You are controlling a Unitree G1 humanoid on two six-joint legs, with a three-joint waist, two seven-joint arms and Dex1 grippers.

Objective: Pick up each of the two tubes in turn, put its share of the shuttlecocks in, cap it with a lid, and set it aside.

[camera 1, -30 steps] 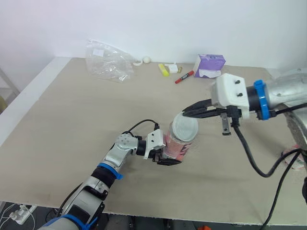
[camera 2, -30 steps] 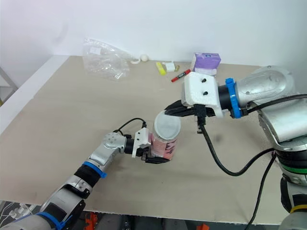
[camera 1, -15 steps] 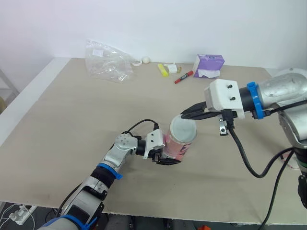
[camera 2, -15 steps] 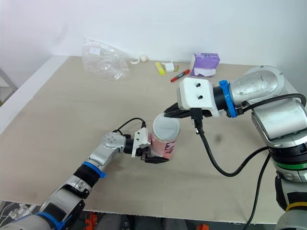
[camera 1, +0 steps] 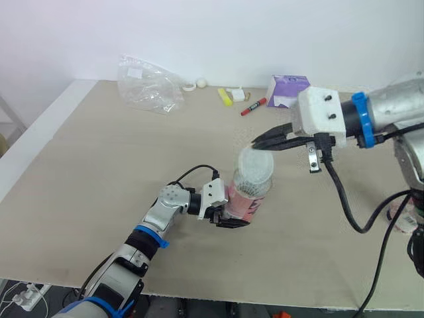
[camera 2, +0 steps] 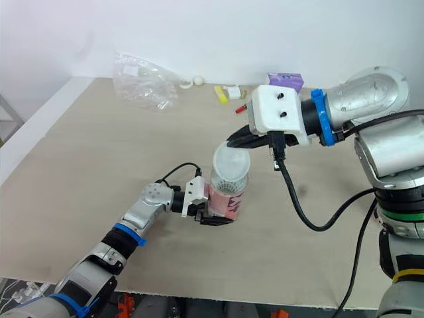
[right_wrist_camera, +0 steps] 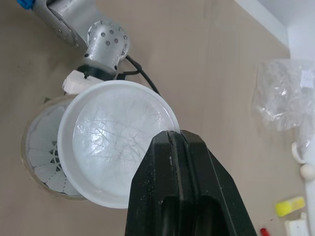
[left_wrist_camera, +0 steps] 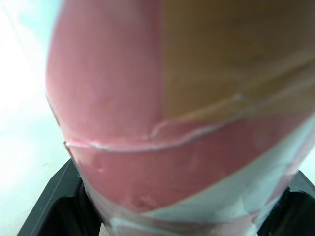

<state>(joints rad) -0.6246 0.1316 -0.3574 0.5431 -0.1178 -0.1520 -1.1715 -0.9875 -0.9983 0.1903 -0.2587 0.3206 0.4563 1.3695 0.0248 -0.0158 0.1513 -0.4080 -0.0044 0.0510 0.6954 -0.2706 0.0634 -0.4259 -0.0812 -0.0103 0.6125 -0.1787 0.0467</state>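
Note:
A pink and clear tube (camera 1: 244, 199) stands upright on the table, white shuttlecock feathers (right_wrist_camera: 42, 147) showing in its open mouth. My left gripper (camera 1: 228, 215) is shut on the tube's lower part, its black fingers (left_wrist_camera: 54, 201) on either side. A translucent white lid (camera 1: 255, 167) hangs tilted just above the tube's mouth, pinched at its rim by my right gripper (camera 1: 255, 142), which is shut on it. In the right wrist view the lid (right_wrist_camera: 115, 145) sits off-centre over the tube opening, apart from it.
At the table's back lie a crumpled clear plastic bag (camera 1: 149, 86), a purple tissue box (camera 1: 289, 91), a red marker (camera 1: 254, 106), a yellow object (camera 1: 226, 97) and small white items (camera 1: 199, 84). The table edge runs along the left and front.
My right gripper has lifted the lid up off the tube's mouth and tilted it. The left gripper and tube have stayed put.

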